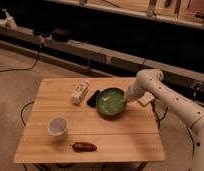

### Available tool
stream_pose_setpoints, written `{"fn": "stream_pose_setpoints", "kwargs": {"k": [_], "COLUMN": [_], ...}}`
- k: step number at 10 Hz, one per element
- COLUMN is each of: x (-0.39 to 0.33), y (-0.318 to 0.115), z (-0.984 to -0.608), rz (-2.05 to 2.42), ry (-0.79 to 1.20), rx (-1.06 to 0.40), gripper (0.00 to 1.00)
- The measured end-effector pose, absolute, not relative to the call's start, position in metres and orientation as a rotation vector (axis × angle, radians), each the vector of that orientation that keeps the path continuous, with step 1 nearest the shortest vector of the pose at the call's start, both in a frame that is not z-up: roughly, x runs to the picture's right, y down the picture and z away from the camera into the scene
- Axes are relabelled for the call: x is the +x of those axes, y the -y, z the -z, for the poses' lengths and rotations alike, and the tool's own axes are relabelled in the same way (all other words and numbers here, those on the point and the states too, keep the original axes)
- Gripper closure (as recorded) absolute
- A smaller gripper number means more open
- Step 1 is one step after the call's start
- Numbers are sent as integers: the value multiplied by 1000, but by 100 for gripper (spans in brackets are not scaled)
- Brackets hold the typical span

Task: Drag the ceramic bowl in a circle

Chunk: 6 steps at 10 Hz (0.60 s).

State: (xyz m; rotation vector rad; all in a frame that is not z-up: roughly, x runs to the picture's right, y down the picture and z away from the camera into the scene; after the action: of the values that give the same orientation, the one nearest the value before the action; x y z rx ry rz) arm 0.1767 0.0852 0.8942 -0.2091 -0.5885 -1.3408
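Note:
The ceramic bowl [111,102] is a wide, shallow green dish with a darker rim, standing right of centre on the wooden table [90,130]. My gripper [126,99] comes in from the right on a white arm [165,95] and sits at the bowl's right rim, touching or just over it. The bowl looks empty inside.
A white cup [57,126] stands front left. A reddish-brown object [84,147] lies near the front edge. A white bottle [79,92] and a dark flat object [93,98] lie left of the bowl. A pale pad [145,100] lies by the right edge. Shelving runs behind.

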Motion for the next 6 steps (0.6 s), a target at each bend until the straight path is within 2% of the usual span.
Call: {"fn": "stream_pose_setpoints", "kwargs": {"k": [6], "x": [110], "y": [-121], "z": [-866], "rz": [1283], "ry": [692], "rx": [-207], "gripper": [89]}}
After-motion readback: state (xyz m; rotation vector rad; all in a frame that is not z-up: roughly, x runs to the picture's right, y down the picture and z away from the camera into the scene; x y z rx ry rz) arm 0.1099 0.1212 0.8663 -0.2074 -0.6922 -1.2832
